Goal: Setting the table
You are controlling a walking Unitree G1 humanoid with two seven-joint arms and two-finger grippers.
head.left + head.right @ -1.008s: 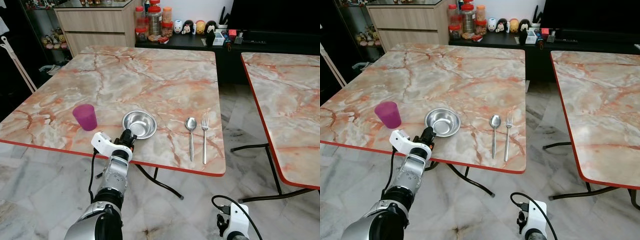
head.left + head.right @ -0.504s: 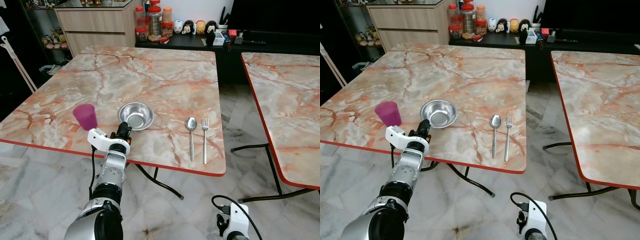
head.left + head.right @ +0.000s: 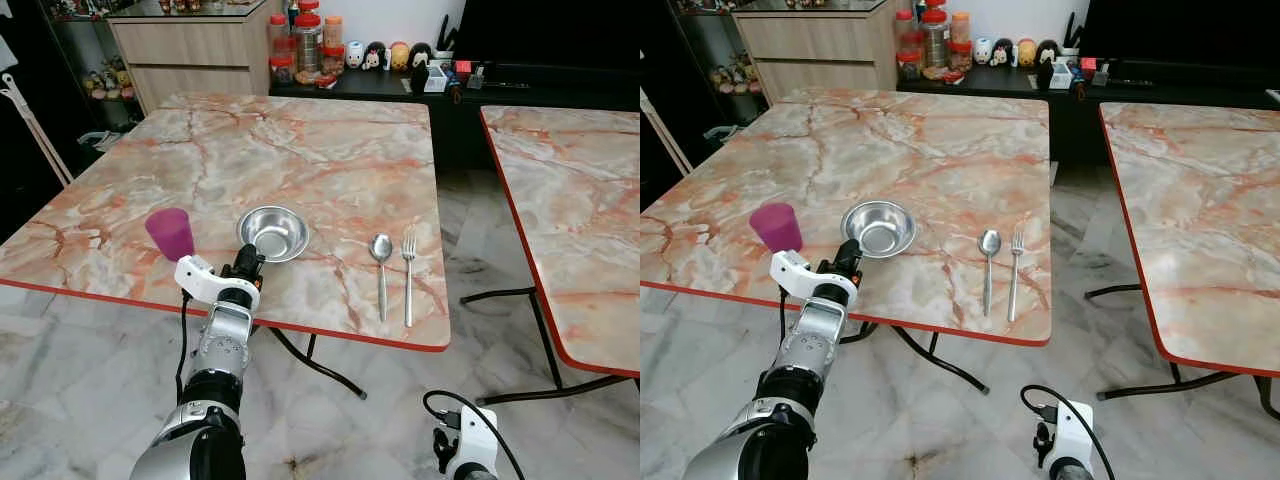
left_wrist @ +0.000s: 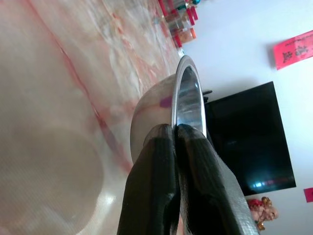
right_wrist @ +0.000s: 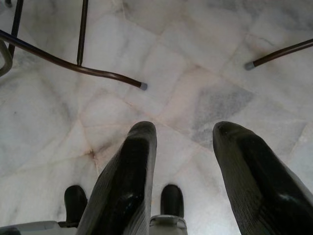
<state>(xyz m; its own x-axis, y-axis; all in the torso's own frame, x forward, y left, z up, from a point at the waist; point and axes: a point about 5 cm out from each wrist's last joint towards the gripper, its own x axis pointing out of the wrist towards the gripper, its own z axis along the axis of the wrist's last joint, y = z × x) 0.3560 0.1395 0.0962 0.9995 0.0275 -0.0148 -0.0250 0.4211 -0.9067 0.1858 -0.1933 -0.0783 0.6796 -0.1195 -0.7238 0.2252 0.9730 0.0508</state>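
Steel bowl [image 3: 273, 232] is held just above the marble table [image 3: 330, 160], between purple cup [image 3: 170, 233] and spoon [image 3: 381, 254]; left gripper [image 3: 247, 265] pinches its near rim to carry it into place. Right gripper [image 5: 183, 166] idle, fingers spread, over floor

Silver bowl [image 3: 273, 233], magenta cup [image 3: 170, 233]

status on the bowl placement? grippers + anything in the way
Left gripper shut on steel bowl rim, bowl just above table. Right gripper open, idle over floor. Purple cup close left of bowl; spoon, fork right.
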